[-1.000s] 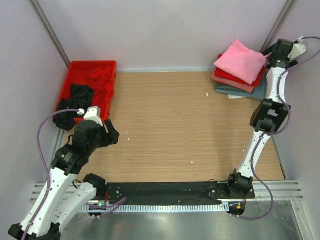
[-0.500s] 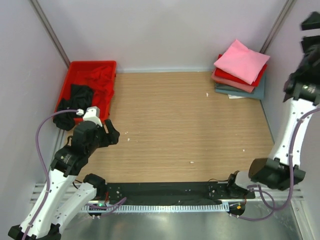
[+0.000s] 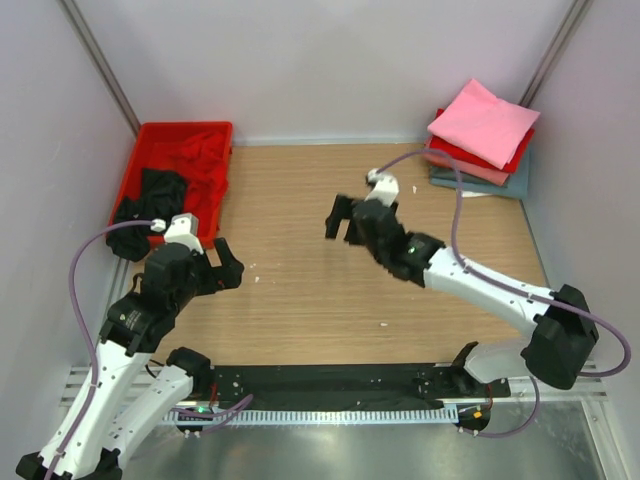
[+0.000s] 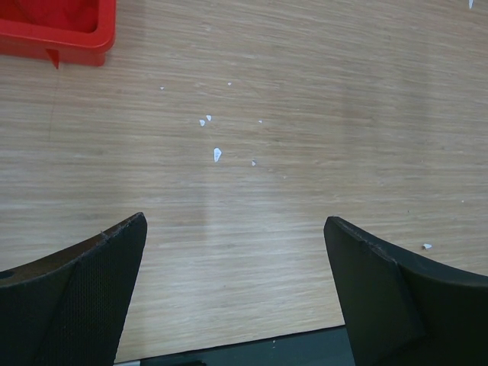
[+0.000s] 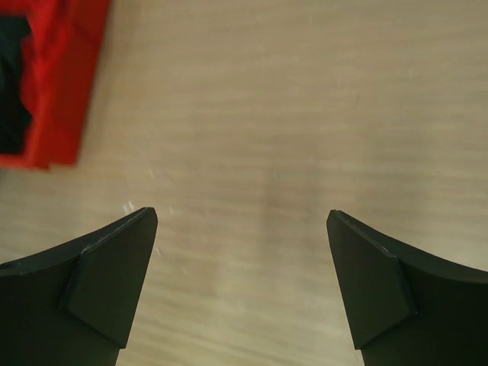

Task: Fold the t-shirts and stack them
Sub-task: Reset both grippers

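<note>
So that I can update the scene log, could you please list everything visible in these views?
pink t-shirt: one, light pink, top of far-right stack
folded red t-shirt: one, bright red, beneath it
salmon t-shirt: one, salmon, third down
grey-blue t-shirt: one, grey-blue, stack's bottom
tray: one, red, far left
black t-shirt: one, black, crumpled in tray
crumpled red t-shirt: one, red, in tray
table: one, light wood, under everything
specks: several, white, on table
left end effector: one, black, open, near tray
right end effector: one, black, open, above table's middle

Matt wood-grain table point(image 3: 300, 190), glossy plastic tray point(image 3: 185, 126) & soft cloth t-shirts point(image 3: 480, 122)
</note>
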